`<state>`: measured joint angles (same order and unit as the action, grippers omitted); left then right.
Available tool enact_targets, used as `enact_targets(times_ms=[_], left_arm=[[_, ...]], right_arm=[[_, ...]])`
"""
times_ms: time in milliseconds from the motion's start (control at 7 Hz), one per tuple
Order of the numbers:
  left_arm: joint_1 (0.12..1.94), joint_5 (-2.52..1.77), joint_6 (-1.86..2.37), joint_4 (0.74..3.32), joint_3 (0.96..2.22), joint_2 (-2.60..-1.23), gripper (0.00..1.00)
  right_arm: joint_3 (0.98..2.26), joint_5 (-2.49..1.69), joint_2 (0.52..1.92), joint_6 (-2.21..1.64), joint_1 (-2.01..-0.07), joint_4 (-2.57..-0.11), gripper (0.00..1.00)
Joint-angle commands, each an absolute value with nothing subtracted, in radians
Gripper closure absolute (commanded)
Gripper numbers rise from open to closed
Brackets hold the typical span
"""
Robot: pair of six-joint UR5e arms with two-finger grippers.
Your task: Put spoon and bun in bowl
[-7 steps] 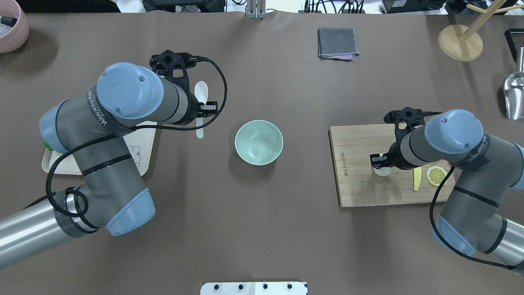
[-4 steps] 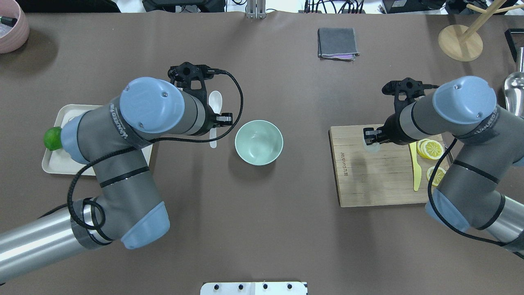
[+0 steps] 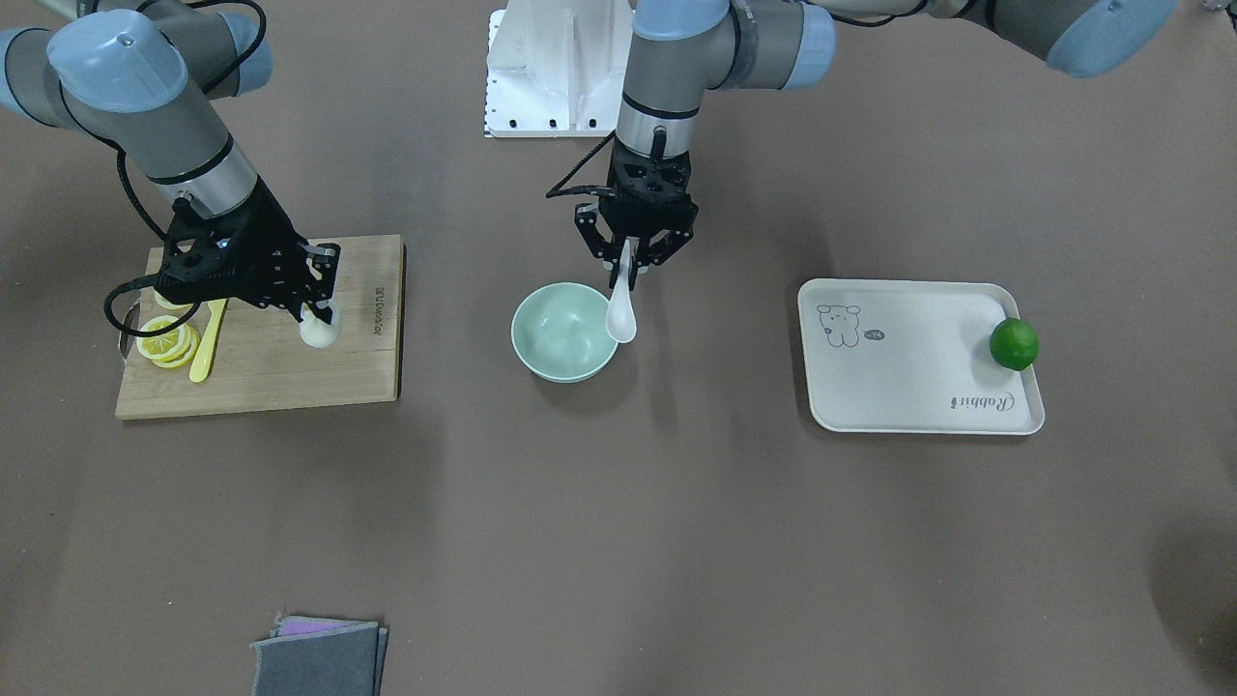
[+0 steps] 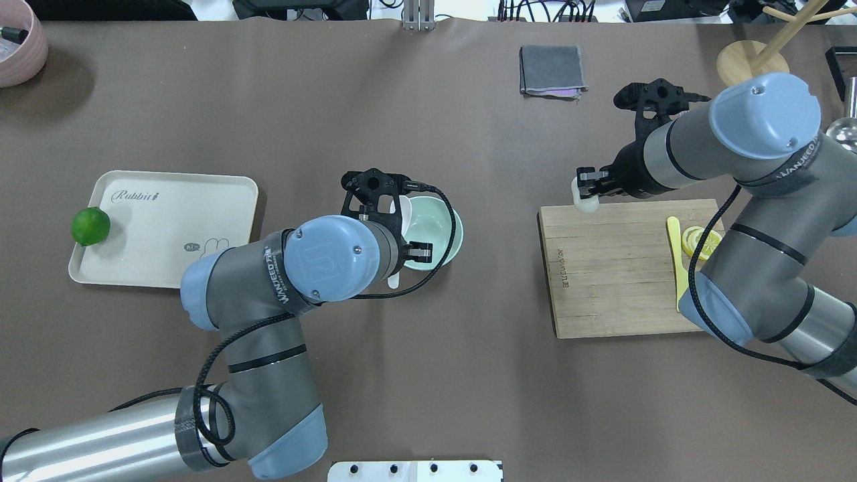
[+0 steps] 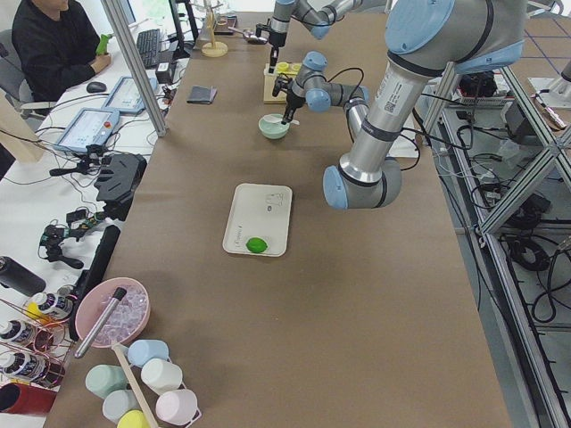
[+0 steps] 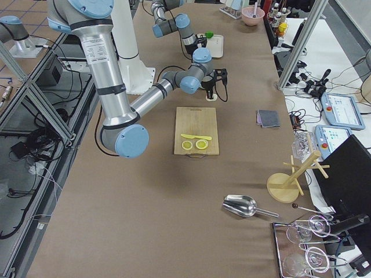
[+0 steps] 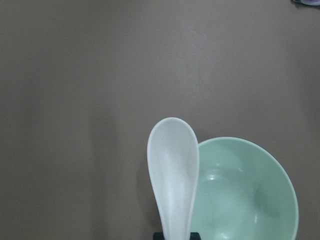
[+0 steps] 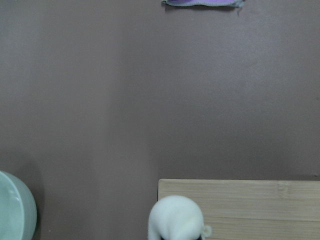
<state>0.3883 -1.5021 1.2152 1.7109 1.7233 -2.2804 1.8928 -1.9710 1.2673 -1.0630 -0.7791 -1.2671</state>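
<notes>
Now our left gripper (image 3: 626,277) pinches the glossy white ceramic spoon (image 3: 620,317) at the rim of the round mint-green bowl (image 3: 551,333), right gripper (image 3: 316,315) pinches the white domed bun (image 3: 320,334); next we centre, release.

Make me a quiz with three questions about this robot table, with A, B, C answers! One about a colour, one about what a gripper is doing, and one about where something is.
1. What colour is the knife on the wooden board?
A yellow
B red
C blue

2. What is the right gripper doing?
A shut on the bun
B open and empty
C shut on the knife

3. Where is the lime?
A on the wooden board
B at the tray's edge
C in the right gripper

Answers:
1 A, the knife lying beside the lemon slices is yellow.
2 A, the white bun sits pinched in it.
3 B, the green lime rests at the tray's edge.
</notes>
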Motion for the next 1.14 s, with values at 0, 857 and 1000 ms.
enact_targets(times_ms=[0, 857, 1000], left_arm=[[0.383, -1.496, 1.218, 1.718, 1.684, -2.319, 1.00], [0.568, -1.540, 0.896, 1.687, 1.856, -2.136, 0.02], [0.672, -1.639, 0.820, 1.698, 1.874, -2.078, 0.02]], right_arm=[[1.891, -1.971, 1.240, -1.071, -0.778, -1.266, 1.00], [1.768, -1.852, 0.964, -1.175, -0.630, -1.278, 1.00], [1.691, -1.774, 0.886, -1.208, -0.571, -1.272, 1.00]])
